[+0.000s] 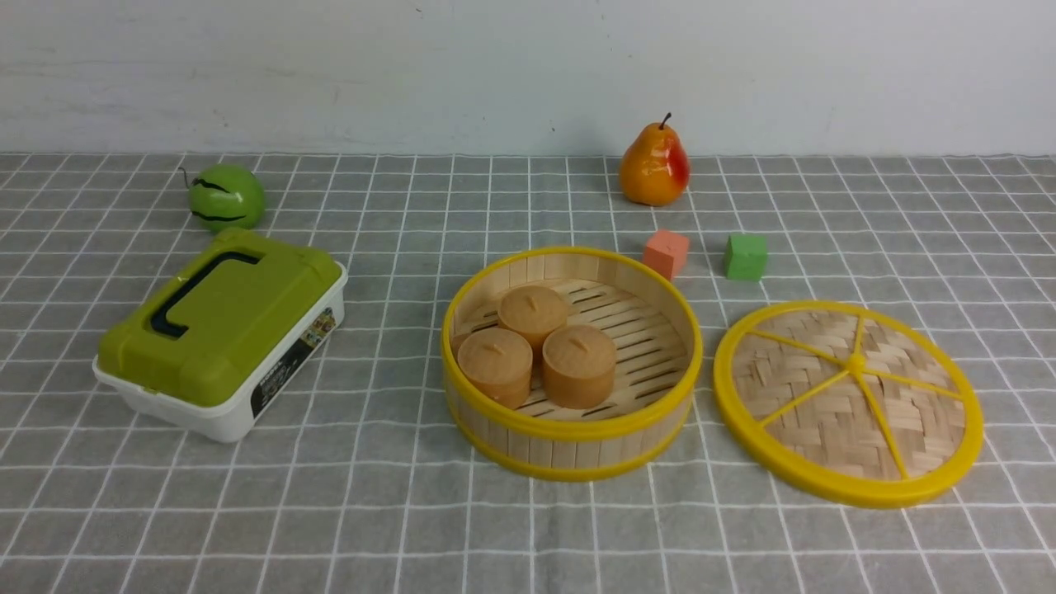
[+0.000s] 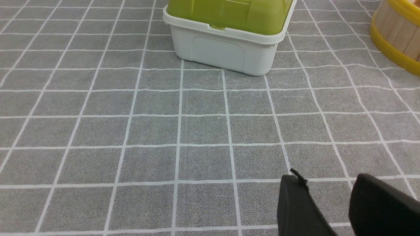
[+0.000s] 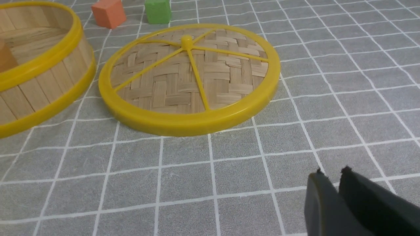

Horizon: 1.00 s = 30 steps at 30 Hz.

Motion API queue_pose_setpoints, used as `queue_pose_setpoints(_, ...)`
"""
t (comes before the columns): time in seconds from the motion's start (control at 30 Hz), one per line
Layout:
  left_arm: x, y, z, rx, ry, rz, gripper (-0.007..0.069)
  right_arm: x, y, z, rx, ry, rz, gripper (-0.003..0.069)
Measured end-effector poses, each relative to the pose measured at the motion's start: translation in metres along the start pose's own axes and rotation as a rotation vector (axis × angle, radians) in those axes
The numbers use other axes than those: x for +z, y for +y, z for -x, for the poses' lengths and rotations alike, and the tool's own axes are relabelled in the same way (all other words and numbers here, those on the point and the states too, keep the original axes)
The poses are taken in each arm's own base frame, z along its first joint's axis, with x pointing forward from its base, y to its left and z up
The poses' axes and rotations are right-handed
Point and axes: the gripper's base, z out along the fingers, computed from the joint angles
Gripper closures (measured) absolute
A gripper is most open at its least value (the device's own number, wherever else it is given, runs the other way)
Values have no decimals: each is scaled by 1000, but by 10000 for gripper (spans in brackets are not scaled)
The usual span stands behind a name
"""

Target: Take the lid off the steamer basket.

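The steamer basket point(image 1: 569, 433) stands uncovered in the middle of the table, with three brown buns point(image 1: 536, 312) on its slatted floor. The lid point(image 1: 825, 412) lies flat on the cloth just to its right, apart from it. In the right wrist view the lid point(image 3: 187, 78) and the basket point(image 3: 39, 82) lie ahead of my right gripper point(image 3: 331, 171), whose fingers stand almost together with nothing between them. My left gripper point(image 2: 326, 177) hangs open and empty over bare cloth, with the basket's wall point(image 2: 393, 36) at the view's edge. Neither arm shows in the front view.
A white box with a green top point(image 1: 223, 330) point(image 2: 226, 49) sits left of the basket. A green ball point(image 1: 225, 196) is at the back left, and a pear point(image 1: 654, 165) at the back centre. An orange cube point(image 1: 666, 253) and a green cube point(image 1: 746, 256) lie behind the lid.
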Motion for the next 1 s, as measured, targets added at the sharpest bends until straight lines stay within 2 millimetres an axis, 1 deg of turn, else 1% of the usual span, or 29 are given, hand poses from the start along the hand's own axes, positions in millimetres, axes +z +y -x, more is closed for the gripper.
queue_pose_setpoints(1.0,0,0,0,0,0,0,386,0,0,0,1,1,0,561)
